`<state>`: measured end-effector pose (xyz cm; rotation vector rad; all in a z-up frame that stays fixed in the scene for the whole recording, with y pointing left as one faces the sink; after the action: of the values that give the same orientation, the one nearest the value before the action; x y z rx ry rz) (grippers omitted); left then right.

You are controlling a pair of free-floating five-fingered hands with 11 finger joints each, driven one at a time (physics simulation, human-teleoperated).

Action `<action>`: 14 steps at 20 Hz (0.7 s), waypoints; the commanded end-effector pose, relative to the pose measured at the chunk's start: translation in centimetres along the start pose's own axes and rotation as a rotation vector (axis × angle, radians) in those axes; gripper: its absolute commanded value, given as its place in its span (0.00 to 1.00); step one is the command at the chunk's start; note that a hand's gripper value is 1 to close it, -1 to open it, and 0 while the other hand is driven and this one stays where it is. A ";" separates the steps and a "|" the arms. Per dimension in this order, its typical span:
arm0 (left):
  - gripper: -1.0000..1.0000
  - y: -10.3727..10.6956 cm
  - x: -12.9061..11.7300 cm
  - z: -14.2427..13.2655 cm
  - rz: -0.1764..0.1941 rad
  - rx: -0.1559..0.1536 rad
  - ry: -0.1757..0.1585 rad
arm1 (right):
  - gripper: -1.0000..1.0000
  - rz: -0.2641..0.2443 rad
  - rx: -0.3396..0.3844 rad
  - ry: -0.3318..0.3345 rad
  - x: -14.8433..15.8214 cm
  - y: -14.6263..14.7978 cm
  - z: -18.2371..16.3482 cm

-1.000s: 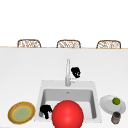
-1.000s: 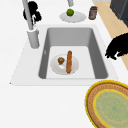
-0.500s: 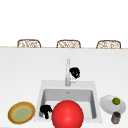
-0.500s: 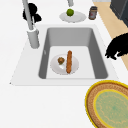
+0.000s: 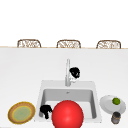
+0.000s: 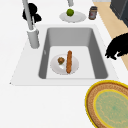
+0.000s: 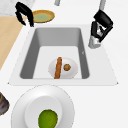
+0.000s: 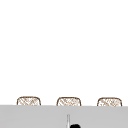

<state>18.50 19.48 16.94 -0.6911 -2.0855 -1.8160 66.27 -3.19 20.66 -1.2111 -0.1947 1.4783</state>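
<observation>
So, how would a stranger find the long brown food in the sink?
Look into the sink basin, below the faucet. A white plate lies on its floor. The long brown stick lies beside a small round brown piece; only the stick is long and thin.

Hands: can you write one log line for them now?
right hand: by faucet, fingers curled | left hand: at sink front-left corner, holds nothing

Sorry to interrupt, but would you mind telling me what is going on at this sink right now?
The right hand is at the faucet, fingers curled beside its base. The left hand hangs over the sink's front-left rim, near the yellow woven plate. In the basin, a white plate holds a sausage and a small brown ball.
</observation>
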 end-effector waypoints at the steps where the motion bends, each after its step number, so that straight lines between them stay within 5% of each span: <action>1: 0.50 0.0 0.0 0.0 0.000 0.000 0.000 | 1.00 0.020 -0.023 -0.028 1.1 -0.3 1.0; 2: 0.50 0.0 0.0 0.0 0.000 0.000 0.000 | 1.00 0.010 -0.014 -0.016 0.7 -0.2 0.5; 3: 0.50 0.0 0.0 0.0 0.000 0.000 0.000 | 0.00 0.000 -0.003 -0.002 0.5 -0.1 0.2; 5: 0.50 0.0 0.0 0.0 0.000 0.000 0.000 | 0.00 0.003 0.010 0.031 -0.1 0.3 0.1; 14: 0.50 0.0 0.0 0.0 0.000 0.000 0.000 | 0.00 -0.020 0.094 -0.055 -3.5 -3.6 2.2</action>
<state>18.50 19.48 16.94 -0.6911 -2.0855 -1.8160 66.11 -3.24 24.51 -1.1463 -0.1572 1.4788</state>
